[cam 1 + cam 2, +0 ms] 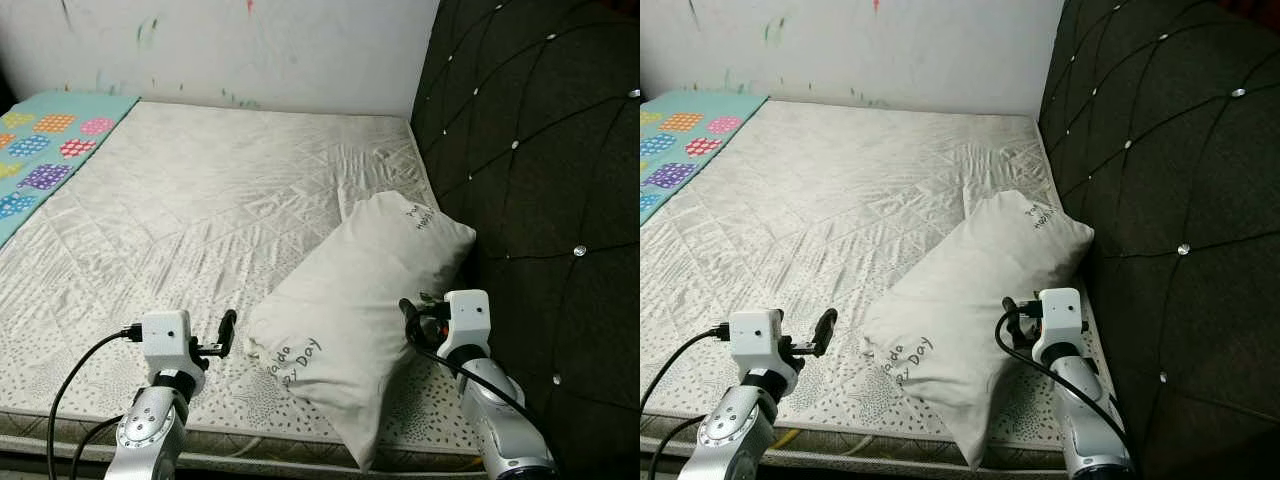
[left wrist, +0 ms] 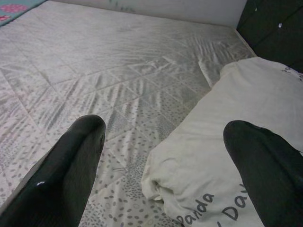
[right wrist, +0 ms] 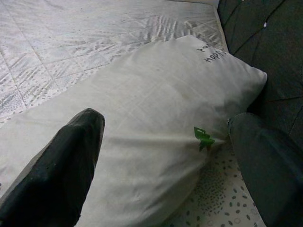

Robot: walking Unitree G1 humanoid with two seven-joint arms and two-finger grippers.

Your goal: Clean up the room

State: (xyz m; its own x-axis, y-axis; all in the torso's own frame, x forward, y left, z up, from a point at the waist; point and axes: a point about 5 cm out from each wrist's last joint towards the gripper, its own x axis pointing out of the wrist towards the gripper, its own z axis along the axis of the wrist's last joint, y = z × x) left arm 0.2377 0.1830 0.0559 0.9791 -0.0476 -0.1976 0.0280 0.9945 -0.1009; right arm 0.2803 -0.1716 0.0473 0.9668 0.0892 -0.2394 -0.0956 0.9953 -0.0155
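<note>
A white pillow (image 1: 360,300) with dark lettering lies slantwise on the pale quilted mattress (image 1: 200,200), its far corner against the dark headboard. My left gripper (image 1: 226,334) hovers well above the mattress just left of the pillow's near end; in the left wrist view its fingers (image 2: 80,156) stand wide apart and open, with the pillow (image 2: 246,104) ahead of one finger. My right gripper (image 1: 414,314) is at the pillow's right edge, open. In the right wrist view one finger (image 3: 71,161) is over the pillow (image 3: 156,109) and the other is beside it, near a small green tag (image 3: 203,138).
A black tufted headboard (image 1: 540,150) with shiny studs walls off the right side. A teal blanket with coloured patches (image 1: 40,150) covers the mattress's far left. A white wall with paint marks (image 1: 250,50) runs along the far edge. The mattress front edge (image 1: 300,455) is below the grippers.
</note>
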